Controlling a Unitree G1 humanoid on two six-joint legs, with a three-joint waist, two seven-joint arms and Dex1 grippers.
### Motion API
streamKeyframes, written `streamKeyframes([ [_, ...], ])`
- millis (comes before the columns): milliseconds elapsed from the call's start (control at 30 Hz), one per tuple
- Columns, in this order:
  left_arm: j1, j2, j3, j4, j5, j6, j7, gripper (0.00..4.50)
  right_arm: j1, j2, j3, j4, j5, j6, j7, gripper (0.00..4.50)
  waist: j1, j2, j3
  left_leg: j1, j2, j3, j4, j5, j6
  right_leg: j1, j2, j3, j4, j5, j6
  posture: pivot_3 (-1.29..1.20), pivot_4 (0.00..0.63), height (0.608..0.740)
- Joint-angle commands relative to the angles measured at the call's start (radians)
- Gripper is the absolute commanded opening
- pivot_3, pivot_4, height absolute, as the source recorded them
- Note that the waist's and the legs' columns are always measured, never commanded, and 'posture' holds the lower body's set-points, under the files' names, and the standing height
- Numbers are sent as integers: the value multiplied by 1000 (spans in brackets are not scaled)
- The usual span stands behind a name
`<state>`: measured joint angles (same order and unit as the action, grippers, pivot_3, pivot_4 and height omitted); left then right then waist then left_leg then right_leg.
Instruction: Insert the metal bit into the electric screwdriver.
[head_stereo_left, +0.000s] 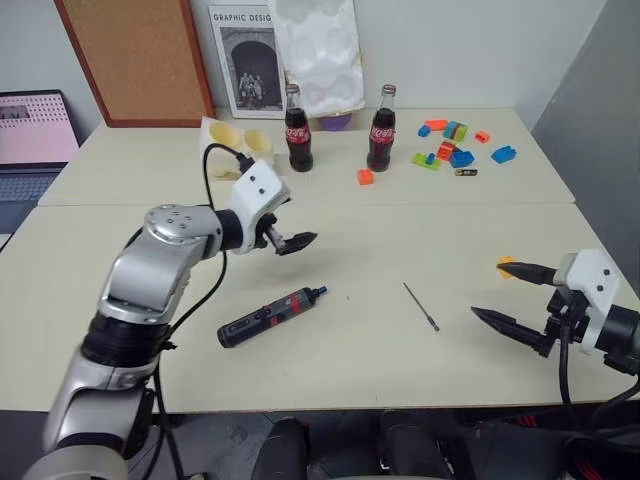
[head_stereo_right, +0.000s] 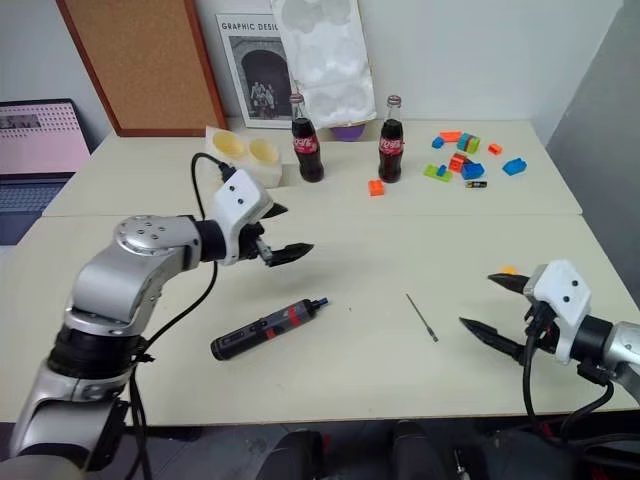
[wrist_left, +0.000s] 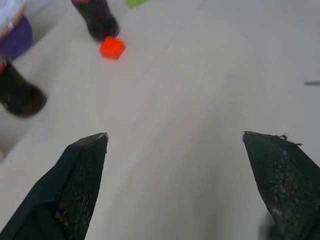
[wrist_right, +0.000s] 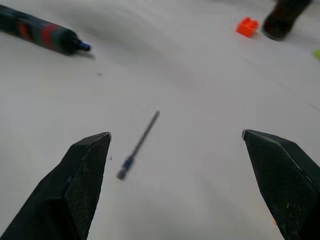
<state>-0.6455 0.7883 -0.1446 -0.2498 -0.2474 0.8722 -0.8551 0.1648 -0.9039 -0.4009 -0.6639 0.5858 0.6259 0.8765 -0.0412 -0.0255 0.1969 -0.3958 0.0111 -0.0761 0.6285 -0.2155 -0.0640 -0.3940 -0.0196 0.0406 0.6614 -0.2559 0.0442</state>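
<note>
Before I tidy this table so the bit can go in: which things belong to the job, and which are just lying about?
Job:
thin dark grey metal bit
black pen-shaped electric screwdriver with red band

Lying about:
two dark glass cola bottles
loose orange plastic block
cluster of coloured plastic blocks
two pale yellow cups

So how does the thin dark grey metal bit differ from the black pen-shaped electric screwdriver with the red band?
The thin dark grey metal bit is far slimmer and shorter than the black pen-shaped electric screwdriver with the red band. The bit is dark metal with a blue band; the screwdriver has a blue tip. Both lie flat on the table, apart, with neither held.
</note>
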Motion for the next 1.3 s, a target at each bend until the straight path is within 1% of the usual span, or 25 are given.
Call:
streamKeyframes([
  [33,-32,107,-41,-96,-23,60,-104,4500,-51,-34,62,-68,54,50,6,4415,3,-2,1,-1,0,0,0,0,0,-1,0,-1,0,0,0,0,150,740],
  [100,-35,134,-49,-102,-41,56,-144,4500,-83,-42,97,-79,71,75,0,4415,9,-2,1,-1,0,0,0,0,0,-1,0,0,0,0,0,0,150,740],
  [167,-35,174,-103,-165,-78,140,-198,4500,-112,-53,155,-91,86,89,19,4415,10,-4,2,-2,0,0,0,0,0,-2,0,-1,-1,0,0,0,150,740],
  [267,-47,168,-161,-227,-122,247,-209,4500,-130,-50,202,-73,69,78,26,4415,14,-4,2,-4,0,0,0,0,0,-3,0,-1,-2,0,0,0,150,740],
  [433,-47,168,-236,-224,-106,244,-203,4500,-152,-36,234,-79,69,81,-1,4415,13,-5,3,-7,0,0,0,0,0,-8,0,0,-1,0,0,0,150,740],
  [700,-89,86,-343,-87,-15,189,-149,4500,-142,-15,258,-109,70,78,-31,4415,12,-5,3,-8,0,0,1,0,0,-9,1,1,2,0,0,0,150,740],
  [867,-138,24,-373,13,9,198,-144,4500,-126,-11,260,-131,78,82,-45,4415,13,-5,3,-8,0,0,1,0,0,-10,1,1,2,0,0,0,150,740],
  [1133,-151,6,-409,46,14,229,-163,4500,-119,-7,264,-150,85,98,-68,4415,11,-5,3,-8,0,0,1,0,0,-10,1,1,3,0,0,0,150,740],
  [1233,-148,6,-426,46,20,233,-166,3986,-121,-7,265,-154,89,104,-75,4440,11,-5,3,-8,0,0,1,0,0,-10,1,1,3,0,0,0,150,740],
  [1300,-146,4,-435,36,17,245,-166,3501,-120,-8,262,-156,91,104,-77,4440,11,-5,3,-8,0,0,1,0,0,-10,1,1,3,0,0,0,150,740],
])
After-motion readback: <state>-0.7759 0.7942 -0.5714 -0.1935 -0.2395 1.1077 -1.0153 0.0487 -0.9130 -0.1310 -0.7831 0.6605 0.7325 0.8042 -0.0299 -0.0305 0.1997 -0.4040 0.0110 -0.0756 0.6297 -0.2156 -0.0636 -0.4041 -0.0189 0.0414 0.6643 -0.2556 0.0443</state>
